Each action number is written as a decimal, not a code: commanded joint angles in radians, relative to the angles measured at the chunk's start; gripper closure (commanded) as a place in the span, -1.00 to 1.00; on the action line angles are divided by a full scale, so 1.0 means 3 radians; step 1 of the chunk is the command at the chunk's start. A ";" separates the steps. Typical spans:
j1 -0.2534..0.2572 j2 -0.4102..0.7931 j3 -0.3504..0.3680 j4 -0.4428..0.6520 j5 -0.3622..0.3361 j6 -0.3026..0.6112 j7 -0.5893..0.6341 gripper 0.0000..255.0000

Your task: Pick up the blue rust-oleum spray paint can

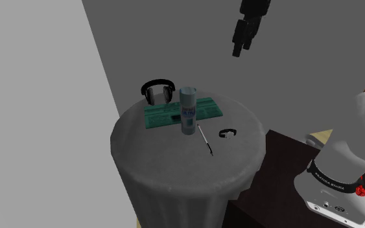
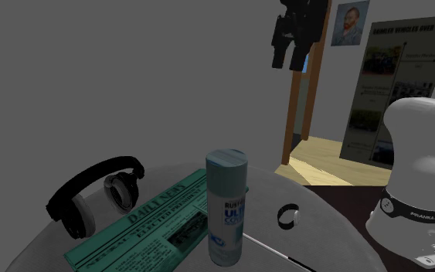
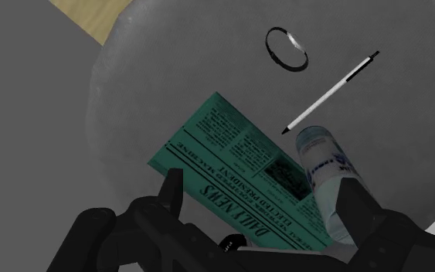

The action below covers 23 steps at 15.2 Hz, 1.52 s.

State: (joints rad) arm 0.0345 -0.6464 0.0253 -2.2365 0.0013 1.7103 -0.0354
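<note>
Tool (image 1: 240, 46) hangs high over the round grey table (image 1: 174, 159), well above the can (image 1: 188, 111) and to the shoulder view's right of it; tool spread wide, gripping nothing.

Can upright near the table's middle; pale grey-blue body, blue label, grey cap. It stands at the near edge of a green newspaper (image 1: 172, 114); cannot tell if it is on the paper or just touching it.

Black headphones (image 1: 157, 91) lie at the far edge behind the newspaper, touching it; white pen (image 1: 205, 139) lies flat just right of the can, one end near its base; small black ring (image 1: 227, 133) further right, apart from the pen.

In the wrist view the can (image 3: 327, 174) lies close by one finger of the tool (image 3: 262, 179); newspaper (image 3: 231, 166) spans between the two.
</note>
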 commanded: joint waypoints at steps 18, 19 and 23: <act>0.0195 0.1972 0.0590 0.0917 0.0078 0.0693 0.0895 -1.00; 0.0196 0.1979 0.0590 0.0880 0.0077 0.0737 0.0895 -1.00; 0.0198 0.2015 0.0593 0.0740 0.0070 0.0913 0.0899 -1.00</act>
State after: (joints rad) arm 0.0929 -0.0466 0.2021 -2.0080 0.0233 1.9724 0.2320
